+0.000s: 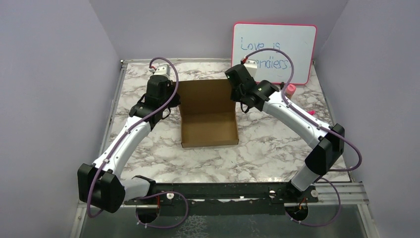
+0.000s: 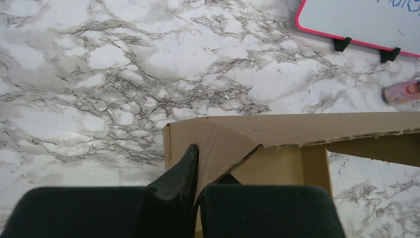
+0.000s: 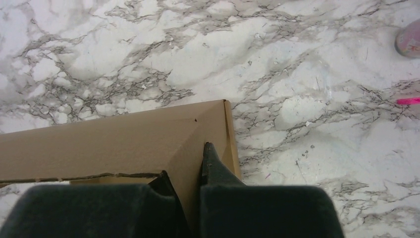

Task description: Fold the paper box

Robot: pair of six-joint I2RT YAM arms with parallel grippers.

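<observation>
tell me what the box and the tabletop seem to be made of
Box: plain brown cardboard, matte, unprinted; its ragged perforated edge suggests corrugated board. Tabletop: smooth, white with grey veins; marble or a marble-print laminate, cannot tell which.

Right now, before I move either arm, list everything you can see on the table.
paper box: one, plain brown cardboard, centre of the table, partly folded, far panel raised.
whiteboard: one, pink frame, blue writing, standing at the far right edge.
small bottle: one, pink, standing near the whiteboard's foot.
thin stick: one, bright pink, maybe a pen, on the table right of the box.
table: one, white marble pattern with grey veins.
arms: two, white and black, one on each side of the box.
left gripper: one, black, shut on the box's far left corner.
right gripper: one, black, shut on the far right corner.
</observation>
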